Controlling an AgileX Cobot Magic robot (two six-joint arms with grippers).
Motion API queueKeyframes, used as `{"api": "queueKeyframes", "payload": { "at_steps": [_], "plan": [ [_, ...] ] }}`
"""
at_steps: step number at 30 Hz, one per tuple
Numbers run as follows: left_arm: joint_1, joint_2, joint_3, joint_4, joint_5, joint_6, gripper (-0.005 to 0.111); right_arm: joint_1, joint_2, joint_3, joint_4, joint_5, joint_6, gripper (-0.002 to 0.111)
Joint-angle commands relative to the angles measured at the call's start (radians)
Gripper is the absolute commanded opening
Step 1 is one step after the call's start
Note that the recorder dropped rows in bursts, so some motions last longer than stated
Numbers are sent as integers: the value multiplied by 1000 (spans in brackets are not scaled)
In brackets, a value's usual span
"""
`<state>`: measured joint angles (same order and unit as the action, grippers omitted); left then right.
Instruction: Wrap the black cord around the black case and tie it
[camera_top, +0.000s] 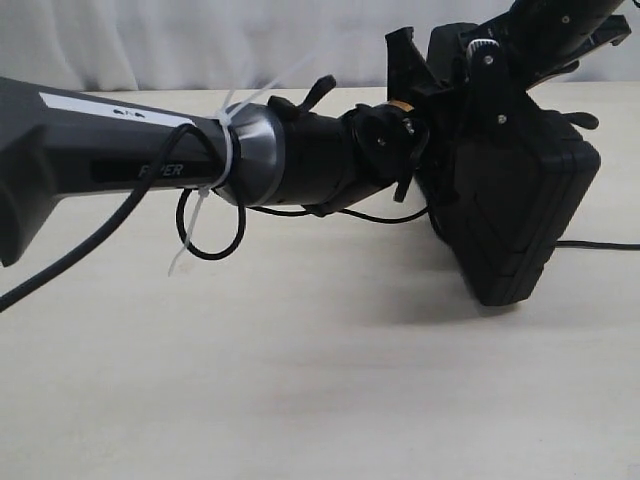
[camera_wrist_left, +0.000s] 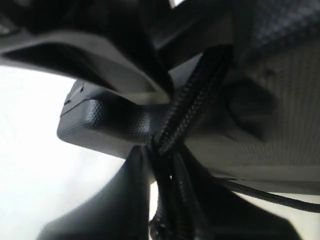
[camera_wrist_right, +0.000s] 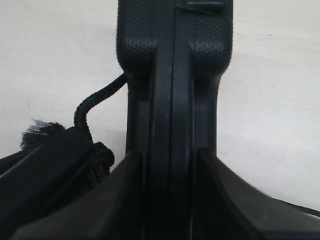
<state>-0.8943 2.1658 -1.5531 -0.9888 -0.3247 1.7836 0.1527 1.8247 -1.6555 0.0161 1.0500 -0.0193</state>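
The black case (camera_top: 520, 200) stands on edge on the table, tilted, at the right. From above, my right gripper (camera_top: 482, 62) is part open around its rim; in the right wrist view the case (camera_wrist_right: 172, 60) fills the gap between the fingers of that gripper (camera_wrist_right: 170, 165). My left gripper (camera_top: 405, 150) reaches across to the case's left side. In its wrist view the braided black cord (camera_wrist_left: 195, 100) runs over the case (camera_wrist_left: 110, 120) and down between the fingers, where the left gripper (camera_wrist_left: 170, 170) is shut on it. The cord (camera_wrist_right: 95, 102) ends in a frayed tip (camera_wrist_right: 40, 129).
The left arm (camera_top: 120, 150) spans the left half of the exterior view, with a glossy cable loop (camera_top: 210, 235) and a white zip tie (camera_top: 225, 150). A thin black line (camera_top: 598, 243) trails off right on the pale table (camera_top: 320, 380).
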Motion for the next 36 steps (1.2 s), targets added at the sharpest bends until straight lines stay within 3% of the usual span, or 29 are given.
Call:
{"api": "queueKeyframes", "payload": {
  "at_steps": [1,4,11,24,27,31,36],
  "plan": [
    [-6,1,-8,6,61,-13,0,1,-5,-7,2,-5,-11,34],
    [-7,1,-8,9,110,-13,7,1,-5,-7,2,-5,-11,34],
    [-7,1,-8,2,40,-13,43,1,-5,-7,2,-5,-11,34],
    [-9,-3,-8,-203,-10,-1,44,1,-5,-7,2,-5,-11,34],
    [-9,-3,-8,-225,-10,-1,36,1,-5,-7,2,-7,-11,34],
    [-9,-3,-8,-251,-25,1,35,1,-5,-7,2,-7,-11,34],
    [-4,-1,-8,-447,90,157,35,1,-5,-7,2,-5,-11,34]
  ]
}}
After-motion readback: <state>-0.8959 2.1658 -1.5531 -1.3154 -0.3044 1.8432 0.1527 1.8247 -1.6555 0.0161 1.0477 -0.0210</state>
